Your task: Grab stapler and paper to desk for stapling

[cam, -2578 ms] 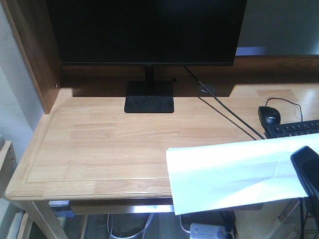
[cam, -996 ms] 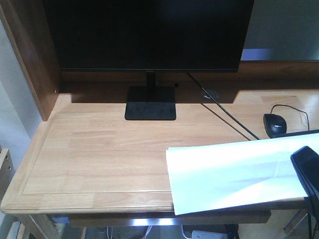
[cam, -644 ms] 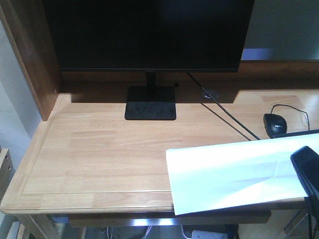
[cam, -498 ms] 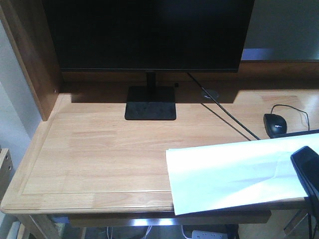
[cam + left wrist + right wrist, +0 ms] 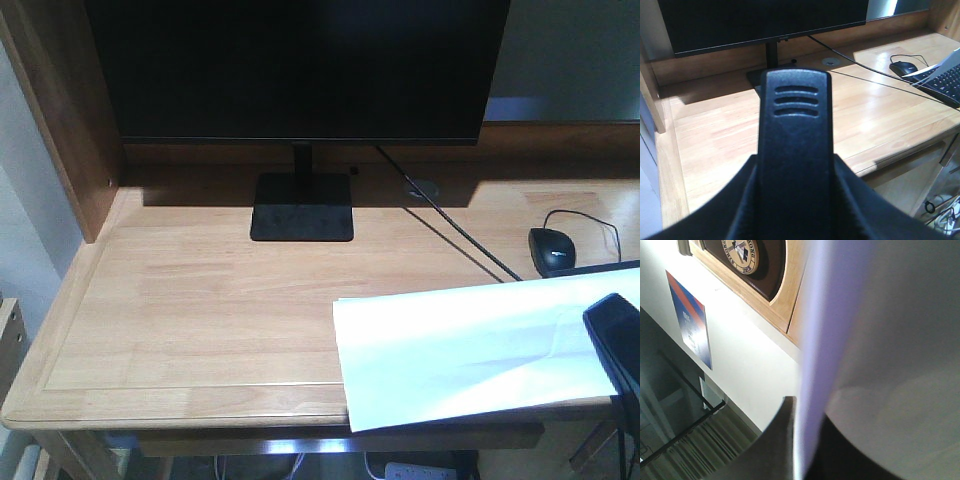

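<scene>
A wide light-wood desk (image 5: 200, 300) with a grooved border filled the front view, backed by a darker wood panel. A black monitor (image 5: 300, 70) stood on its flat stand (image 5: 301, 207) at the upper centre. A dark cable (image 5: 450, 225) ran diagonally down from behind the monitor towards the right. A black mouse (image 5: 551, 250) sat at the right of the frame, just above the thin dark edge of a keyboard (image 5: 945, 82).

The paper (image 5: 470, 350), a white sheet, stretched across the lower right of the front view, covering the desk's front edge and part of the keyboard. The right gripper (image 5: 612, 335) showed as a black shape over the sheet's right end. In the right wrist view the paper (image 5: 900, 340) filled the right side, blurred, its edge running down between dark gripper parts at the bottom, so the right gripper (image 5: 800, 455) was clamped on it.

In the left wrist view the stapler (image 5: 792, 125), a black body with three slots near its tip, filled the centre above the desk. The left gripper (image 5: 795, 200) pressed against both of its sides, gripping it. A white power strip (image 5: 410, 470) lay below the desk.
</scene>
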{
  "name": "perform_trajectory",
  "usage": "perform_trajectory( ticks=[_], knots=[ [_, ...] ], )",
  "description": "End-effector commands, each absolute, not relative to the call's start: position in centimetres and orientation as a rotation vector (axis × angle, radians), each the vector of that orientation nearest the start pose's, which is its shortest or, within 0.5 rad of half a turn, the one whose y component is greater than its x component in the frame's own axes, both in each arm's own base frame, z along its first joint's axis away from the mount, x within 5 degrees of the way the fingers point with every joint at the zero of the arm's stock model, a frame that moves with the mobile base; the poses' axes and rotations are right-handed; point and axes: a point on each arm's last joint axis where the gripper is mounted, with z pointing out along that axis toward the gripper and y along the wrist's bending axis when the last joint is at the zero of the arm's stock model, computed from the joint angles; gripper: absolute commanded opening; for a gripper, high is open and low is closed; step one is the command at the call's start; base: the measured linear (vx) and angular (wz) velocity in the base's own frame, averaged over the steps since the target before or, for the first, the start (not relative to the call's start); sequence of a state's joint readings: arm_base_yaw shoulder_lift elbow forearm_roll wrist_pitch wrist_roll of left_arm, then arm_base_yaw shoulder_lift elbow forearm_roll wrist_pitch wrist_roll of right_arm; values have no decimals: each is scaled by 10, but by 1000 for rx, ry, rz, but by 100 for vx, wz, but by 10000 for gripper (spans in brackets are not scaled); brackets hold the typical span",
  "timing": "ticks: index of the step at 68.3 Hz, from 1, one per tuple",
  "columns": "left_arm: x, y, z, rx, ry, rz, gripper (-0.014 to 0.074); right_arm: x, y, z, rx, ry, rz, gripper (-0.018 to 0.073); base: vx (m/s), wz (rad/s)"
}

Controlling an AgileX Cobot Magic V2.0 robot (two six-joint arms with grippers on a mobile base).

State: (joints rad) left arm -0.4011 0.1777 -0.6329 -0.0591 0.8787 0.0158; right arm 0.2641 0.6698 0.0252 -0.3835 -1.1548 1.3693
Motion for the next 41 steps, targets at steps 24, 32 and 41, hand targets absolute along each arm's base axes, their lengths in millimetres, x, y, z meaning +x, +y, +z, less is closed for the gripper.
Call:
perform_trajectory(
  ticks=[24,32,41],
  knots=[
    [20,-13,358,337,1652,-373,-6,75,53,249,165,1082,1542,-1,0,0],
    [37,-20,362,332,1666,-381,-6,75,53,249,165,1082,1542,-1,0,0],
    [67,-34,358,335,1763,-394,-6,75,53,249,165,1082,1542,-1,0,0]
  ],
)
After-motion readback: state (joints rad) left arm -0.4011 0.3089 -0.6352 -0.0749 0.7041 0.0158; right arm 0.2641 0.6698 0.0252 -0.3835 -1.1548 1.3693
